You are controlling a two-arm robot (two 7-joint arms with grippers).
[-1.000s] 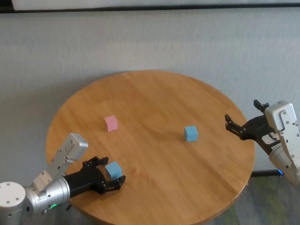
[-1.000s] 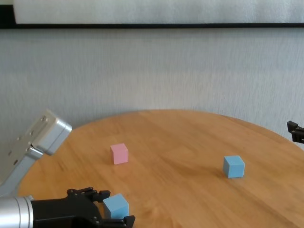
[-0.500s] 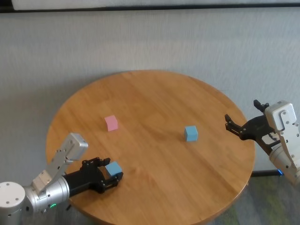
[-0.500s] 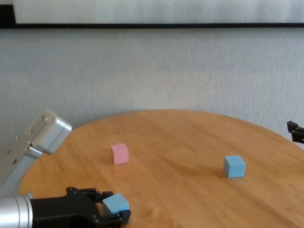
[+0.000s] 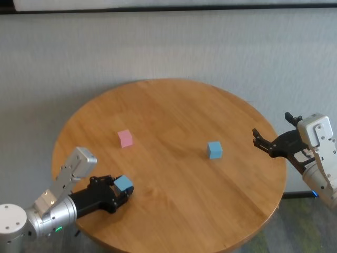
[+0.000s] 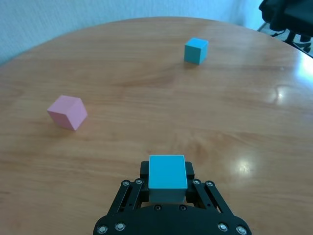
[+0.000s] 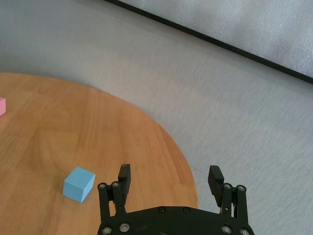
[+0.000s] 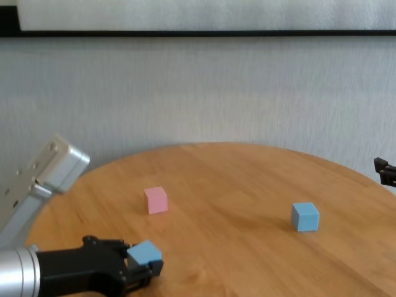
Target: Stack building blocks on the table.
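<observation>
- Since the frames a second earlier, the left end effector (image 5: pixel 117 193) had gone from spread fingers around the near blue block (image 5: pixel 123 183) to clamped on it, and the block had risen off the tabletop (image 5: pixel 174 113).
- The pink block (image 5: pixel 125 138) and the far blue block (image 5: pixel 214 150) lay where they had lain before, and the right end effector (image 5: pixel 271 139) had not shifted.
- Taking the pink block as landmark, the head view placed the gripped blue block nearer the robot than it and close to the tabletop's near-left rim.
- The far blue block sat well apart from the pink block, toward the robot's right, resting flat on the wood.
- The left wrist view (image 6: pixel 167 195) showed what the head view could not: the black fingers pressed against two opposite sides of the gripped block (image 6: pixel 167 172), its top face bare and level.
- That same view showed the pink block (image 6: pixel 67 111) turned corner-on and the far blue block (image 6: pixel 196 50) beyond it.
- The chest view showed the gripped block (image 8: pixel 144 253) lifted slightly, nearer than the pink block (image 8: pixel 155 200).
- The right wrist view showed the right end effector (image 7: pixel 170 181) with its fingers spread wide and empty, hanging off the tabletop's right rim, the far blue block (image 7: pixel 78 184) between it and the pink block.
</observation>
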